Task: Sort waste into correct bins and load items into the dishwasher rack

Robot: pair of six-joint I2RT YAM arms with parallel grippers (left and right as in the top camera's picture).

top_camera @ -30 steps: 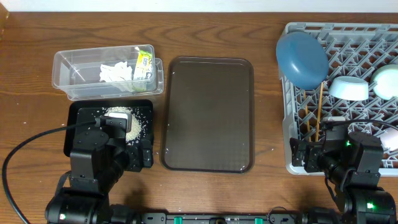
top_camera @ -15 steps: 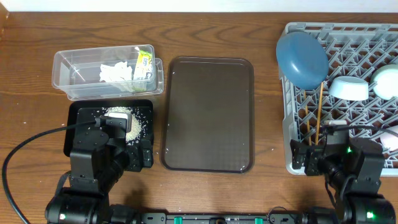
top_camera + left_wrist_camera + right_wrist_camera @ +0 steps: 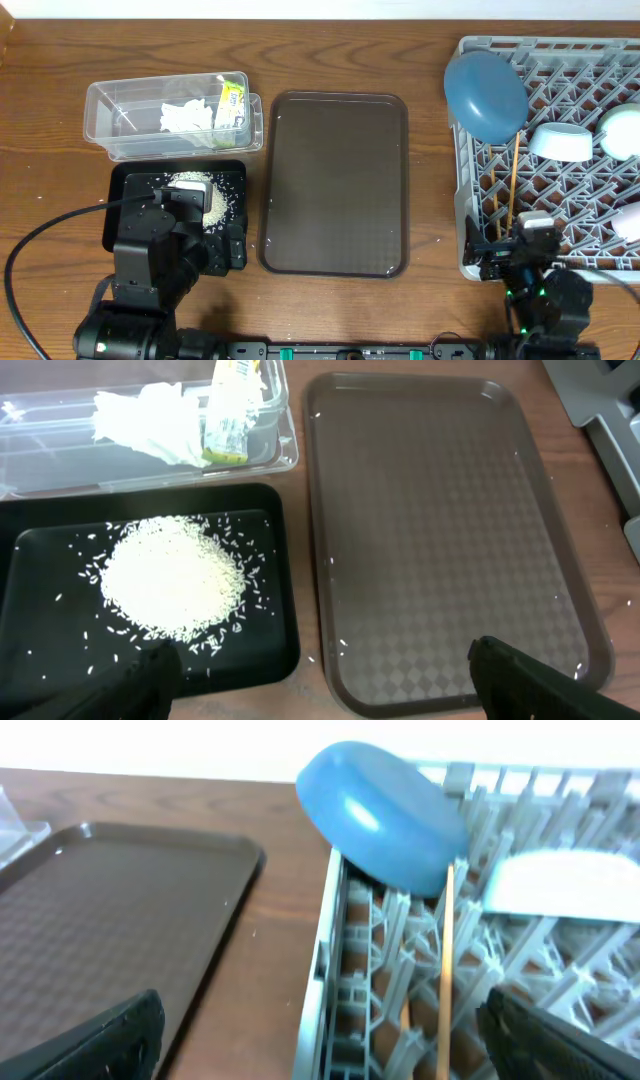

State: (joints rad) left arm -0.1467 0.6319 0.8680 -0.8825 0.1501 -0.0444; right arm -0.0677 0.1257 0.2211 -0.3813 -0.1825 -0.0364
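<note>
White tissue point(image 3: 187, 116) and a green-and-yellow wrapper point(image 3: 232, 100) lie in the clear tub point(image 3: 100, 100). Rice point(image 3: 205, 195) is heaped in the black tray point(image 3: 125, 185). The grey dishwasher rack point(image 3: 465, 200) holds the dark blue plate point(image 3: 485, 95), a pale bowl point(image 3: 560, 142), a mint bowl point(image 3: 620, 130), a pink cup point(image 3: 630, 220) and wooden chopsticks point(image 3: 513, 180). My left gripper point(image 3: 320, 690) hovers open over the black tray's right edge. My right gripper point(image 3: 320, 1040) is open and empty at the rack's front left corner point(image 3: 330, 950), near a chopstick point(image 3: 447, 970).
A large brown serving tray point(image 3: 335, 185) lies bare in the middle between the bins and the rack. A few stray rice grains dot the wood by its left edge. A black cable point(image 3: 40, 240) loops at the front left.
My right arm has turned its gripper at the rack's front left corner. The left arm and all objects have stayed put.
</note>
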